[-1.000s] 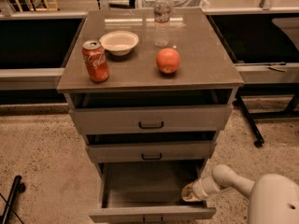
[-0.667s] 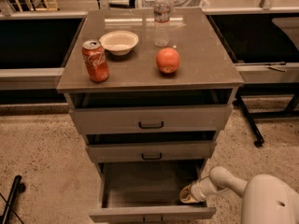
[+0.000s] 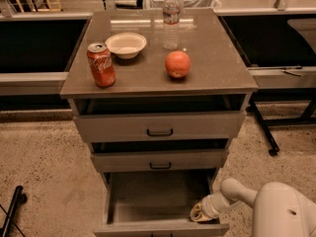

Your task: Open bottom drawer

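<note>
1. The gripper (image 3: 199, 213) is sitting low inside the bottom drawer (image 3: 148, 229), in its right front corner, just behind the front panel.
2. The pale arm (image 3: 236, 190) is reaching in over the drawer's right side, sloping down towards the gripper.
3. The rounded white body (image 3: 284, 210) is standing just right of the drawer.

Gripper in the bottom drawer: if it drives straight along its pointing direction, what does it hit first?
The gripper sits at the open bottom drawer's front right corner, pointing mostly down and tilted left. It would likely hit the drawer floor first, or the inside of its front panel; depth is unclear.
</note>
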### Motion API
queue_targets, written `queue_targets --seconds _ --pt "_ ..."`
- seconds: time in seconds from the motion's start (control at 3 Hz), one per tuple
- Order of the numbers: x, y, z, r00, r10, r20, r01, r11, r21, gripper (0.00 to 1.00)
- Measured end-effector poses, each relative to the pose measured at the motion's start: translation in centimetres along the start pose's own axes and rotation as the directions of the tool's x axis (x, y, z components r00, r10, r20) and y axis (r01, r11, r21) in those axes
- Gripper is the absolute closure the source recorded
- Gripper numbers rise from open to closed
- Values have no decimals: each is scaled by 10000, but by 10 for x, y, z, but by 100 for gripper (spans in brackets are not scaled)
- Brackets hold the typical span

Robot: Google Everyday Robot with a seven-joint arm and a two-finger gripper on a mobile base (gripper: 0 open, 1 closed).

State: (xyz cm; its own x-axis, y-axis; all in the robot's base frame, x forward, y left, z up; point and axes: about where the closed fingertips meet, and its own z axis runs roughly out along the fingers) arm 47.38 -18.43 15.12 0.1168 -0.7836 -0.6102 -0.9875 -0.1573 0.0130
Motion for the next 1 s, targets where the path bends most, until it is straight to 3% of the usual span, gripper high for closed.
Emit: queue_targets --seconds 0.33,0.67,1.0 --pt "-6 23 -12 9995 239 194 -231 9991 -364 100" --pt "-11 25 -19 9993 228 295 -218 9992 -341 96" --pt "-42 35 -63 9964 -259 806 233 9992 331 73"
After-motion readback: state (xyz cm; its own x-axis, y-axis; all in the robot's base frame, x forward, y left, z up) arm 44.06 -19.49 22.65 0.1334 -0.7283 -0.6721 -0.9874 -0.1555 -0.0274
